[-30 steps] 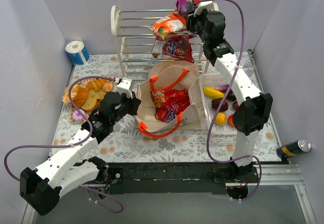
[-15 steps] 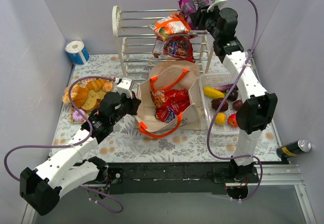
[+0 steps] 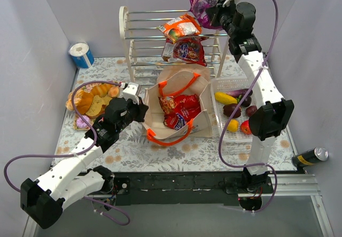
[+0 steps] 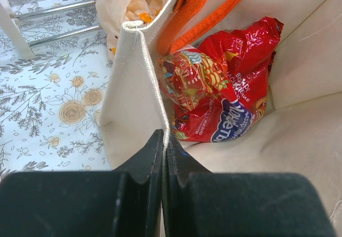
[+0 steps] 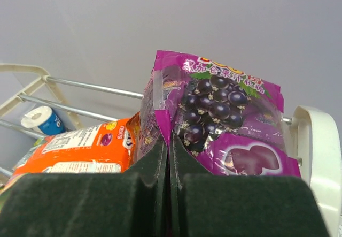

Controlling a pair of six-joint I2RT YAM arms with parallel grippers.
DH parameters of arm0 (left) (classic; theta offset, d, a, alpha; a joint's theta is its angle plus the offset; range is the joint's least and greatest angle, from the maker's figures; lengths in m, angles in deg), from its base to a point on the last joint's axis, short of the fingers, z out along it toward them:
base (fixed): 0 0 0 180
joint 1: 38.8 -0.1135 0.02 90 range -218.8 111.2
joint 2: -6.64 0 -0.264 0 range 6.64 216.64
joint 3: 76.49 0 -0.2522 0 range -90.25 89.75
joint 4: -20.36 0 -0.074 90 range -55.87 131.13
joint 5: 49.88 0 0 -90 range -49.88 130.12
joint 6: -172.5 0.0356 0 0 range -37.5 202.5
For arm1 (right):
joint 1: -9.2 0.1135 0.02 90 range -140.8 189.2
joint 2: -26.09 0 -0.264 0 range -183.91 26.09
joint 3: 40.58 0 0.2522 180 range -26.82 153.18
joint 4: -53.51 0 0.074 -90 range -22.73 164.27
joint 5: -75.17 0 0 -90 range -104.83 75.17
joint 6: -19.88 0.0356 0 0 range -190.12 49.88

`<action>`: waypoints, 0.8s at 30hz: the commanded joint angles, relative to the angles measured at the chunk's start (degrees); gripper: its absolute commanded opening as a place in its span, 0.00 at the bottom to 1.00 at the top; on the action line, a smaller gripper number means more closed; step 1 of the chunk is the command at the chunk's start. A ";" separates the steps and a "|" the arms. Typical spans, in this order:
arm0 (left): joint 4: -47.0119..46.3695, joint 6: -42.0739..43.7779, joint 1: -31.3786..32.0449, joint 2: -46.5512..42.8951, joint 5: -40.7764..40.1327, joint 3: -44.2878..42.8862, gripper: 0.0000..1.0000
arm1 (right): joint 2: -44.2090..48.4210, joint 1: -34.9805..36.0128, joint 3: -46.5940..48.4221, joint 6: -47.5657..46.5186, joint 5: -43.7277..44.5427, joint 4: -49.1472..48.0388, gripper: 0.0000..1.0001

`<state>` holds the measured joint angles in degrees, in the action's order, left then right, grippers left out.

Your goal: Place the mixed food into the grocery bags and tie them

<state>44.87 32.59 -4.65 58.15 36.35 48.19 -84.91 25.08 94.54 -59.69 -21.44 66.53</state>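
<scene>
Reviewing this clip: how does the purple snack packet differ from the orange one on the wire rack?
The purple packet is pinched in the shut right gripper and held upright. The orange packet lies flat on the rack with nothing gripping it. The purple packet shows grapes on its front, while the orange packet carries a white label panel. Both are shiny snack packets at the rack's top level.

Shiny red snack packets (image 3: pixel 180 111) in beige canvas tote (image 3: pixel 199 123); white wire rack (image 3: pixel 124 25) behind tote; white plastic lattice basket (image 3: pixel 223 83) right of tote.
</scene>
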 commanded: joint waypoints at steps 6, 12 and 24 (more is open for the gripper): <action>0.95 -0.01 -0.40 -0.79 0.96 1.31 0.00 | 5.87 -1.20 3.71 5.91 -2.52 -14.82 0.01; 0.68 -0.10 -0.40 -1.58 0.25 1.48 0.00 | 12.37 -1.20 0.64 5.21 -4.37 -18.16 0.01; -0.02 -0.36 -0.40 -2.73 -0.62 2.19 0.00 | 35.82 3.09 -28.77 6.79 -9.82 -23.61 0.01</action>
<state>44.34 32.52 -4.89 56.38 36.13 49.63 -58.58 24.82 73.05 -53.33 -28.96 54.58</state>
